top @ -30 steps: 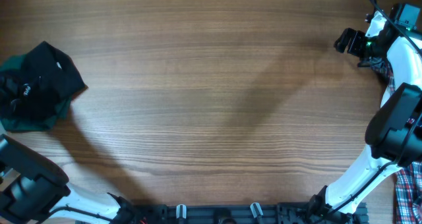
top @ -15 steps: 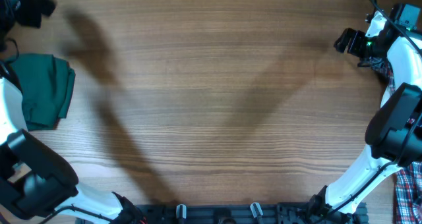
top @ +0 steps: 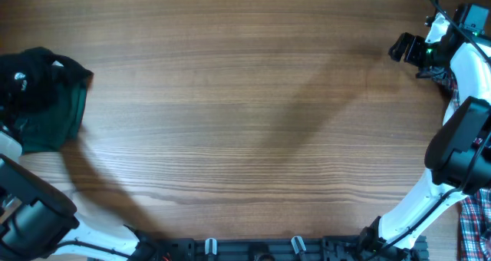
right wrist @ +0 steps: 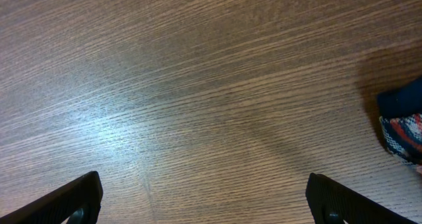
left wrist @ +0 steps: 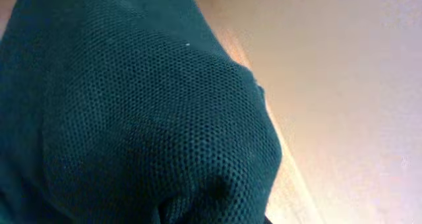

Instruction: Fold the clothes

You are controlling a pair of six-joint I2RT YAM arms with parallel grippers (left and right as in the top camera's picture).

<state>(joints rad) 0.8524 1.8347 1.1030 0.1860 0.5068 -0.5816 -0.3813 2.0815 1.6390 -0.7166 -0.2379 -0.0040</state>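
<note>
The black shirt [top: 67,69] is lying bunched on the upper part of the dark green garment [top: 57,115], at the left edge of the table [top: 230,123]. The left arm [top: 8,143] is reaching over that garment from the near side, its wrist camera hovering close above the green mesh. The left fingers are pressing together, lost in the black mass; they are most likely pinching cloth. Far across the table from the green garment, the right arm [top: 453,150] is bending upward, and the right fingers [right wrist: 76,199] are spreading wide above the wood. A plaid shirt [top: 472,215] is lying beyond that arm, farthest from the green garment.
</note>
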